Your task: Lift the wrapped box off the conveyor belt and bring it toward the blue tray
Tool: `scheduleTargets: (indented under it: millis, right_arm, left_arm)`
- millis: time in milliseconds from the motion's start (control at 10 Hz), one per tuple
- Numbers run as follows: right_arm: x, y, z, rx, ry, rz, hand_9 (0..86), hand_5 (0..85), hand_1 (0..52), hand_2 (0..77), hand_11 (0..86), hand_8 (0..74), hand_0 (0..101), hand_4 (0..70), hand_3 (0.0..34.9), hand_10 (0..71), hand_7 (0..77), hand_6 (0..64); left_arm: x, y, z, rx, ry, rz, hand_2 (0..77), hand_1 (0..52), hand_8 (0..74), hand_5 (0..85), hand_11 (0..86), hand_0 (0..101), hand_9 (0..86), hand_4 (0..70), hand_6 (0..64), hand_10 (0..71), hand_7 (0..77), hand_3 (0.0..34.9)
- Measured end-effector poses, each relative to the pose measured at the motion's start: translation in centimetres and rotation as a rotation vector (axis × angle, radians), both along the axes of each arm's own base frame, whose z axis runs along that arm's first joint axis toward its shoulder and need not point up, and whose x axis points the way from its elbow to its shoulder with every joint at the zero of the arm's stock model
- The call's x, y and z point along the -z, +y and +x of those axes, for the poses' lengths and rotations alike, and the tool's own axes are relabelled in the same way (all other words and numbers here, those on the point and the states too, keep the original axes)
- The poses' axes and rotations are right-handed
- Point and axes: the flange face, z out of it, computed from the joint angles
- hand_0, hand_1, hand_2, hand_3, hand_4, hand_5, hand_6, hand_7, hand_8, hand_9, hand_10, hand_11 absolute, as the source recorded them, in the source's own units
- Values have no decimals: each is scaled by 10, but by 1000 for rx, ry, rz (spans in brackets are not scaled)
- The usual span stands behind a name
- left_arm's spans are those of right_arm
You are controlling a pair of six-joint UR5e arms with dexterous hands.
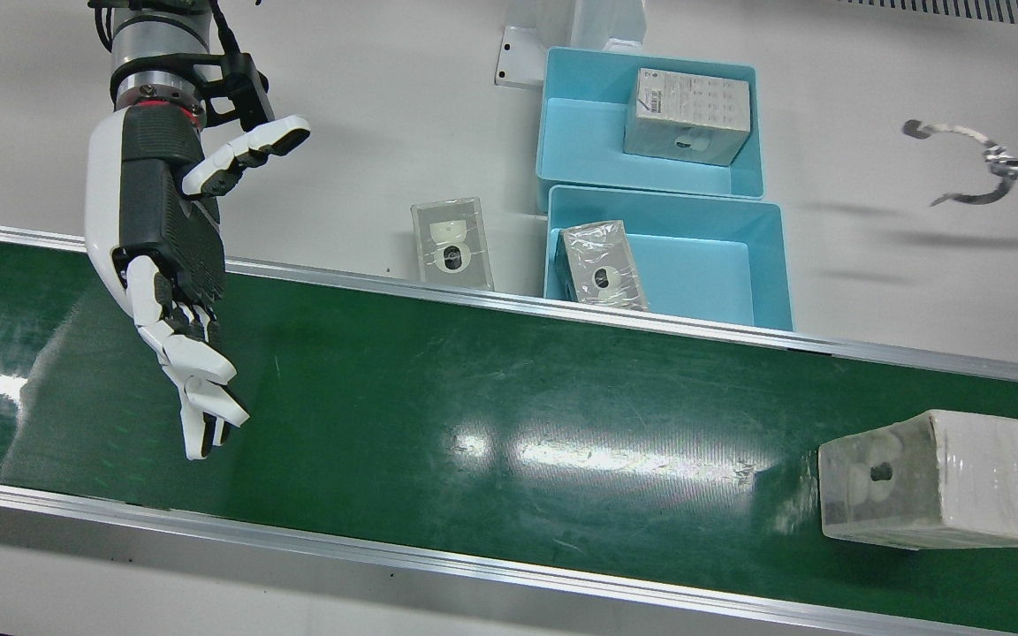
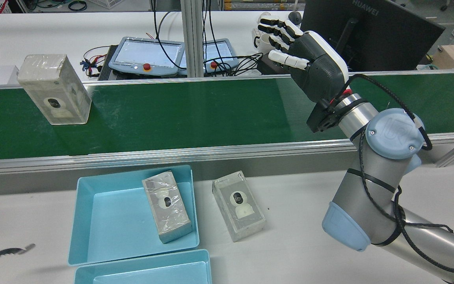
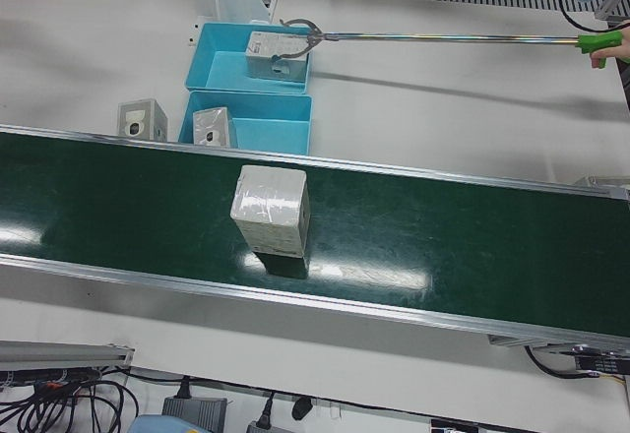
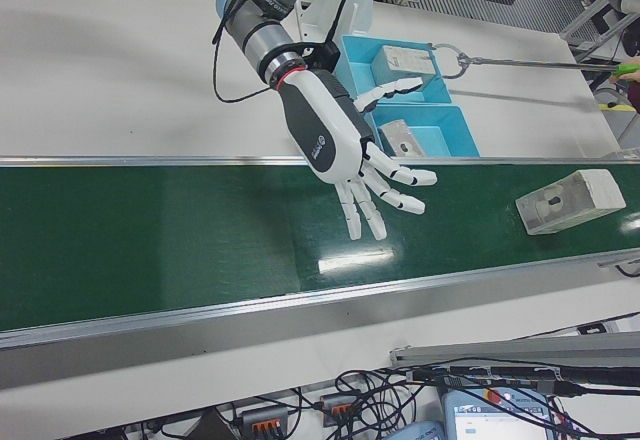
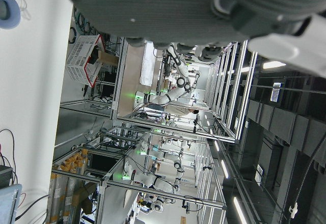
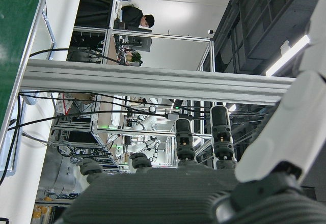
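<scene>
My right hand (image 1: pixel 169 265) hangs spread and empty above the belt (image 1: pixel 474 415); the wrapped box (image 1: pixel 942 481) sits well away, so I should wait, palm low.

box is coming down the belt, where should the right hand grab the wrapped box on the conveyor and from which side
Take the wrapped box across its two long flat sides, coming from above. It stands alone on the green belt, nothing beside it. The right hand hovers open over the belt, well apart from it. The plastic wrap looks slippery, so a firm squeeze is probably wise.
</scene>
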Motion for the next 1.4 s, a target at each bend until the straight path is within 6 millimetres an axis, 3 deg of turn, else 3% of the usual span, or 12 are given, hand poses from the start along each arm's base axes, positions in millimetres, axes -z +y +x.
scheduleTargets:
  millis: [400, 1400]
  right_arm:
    - [10, 6, 13, -4, -20, 25, 44, 284, 71, 147, 16, 0, 368, 93, 300, 11, 218, 0]
    - [-5, 25, 31, -1, -19, 23, 44, 278, 71, 142, 22, 0, 375, 93, 301, 11, 213, 0]
  left_arm:
    - [0, 0, 0, 0, 0, 0, 5, 0, 5, 5, 0, 0, 0, 0, 0, 0, 5, 0]
    - [0, 0, 0, 0, 0, 0, 5, 0, 5, 5, 0, 0, 5, 0, 5, 0, 5, 0]
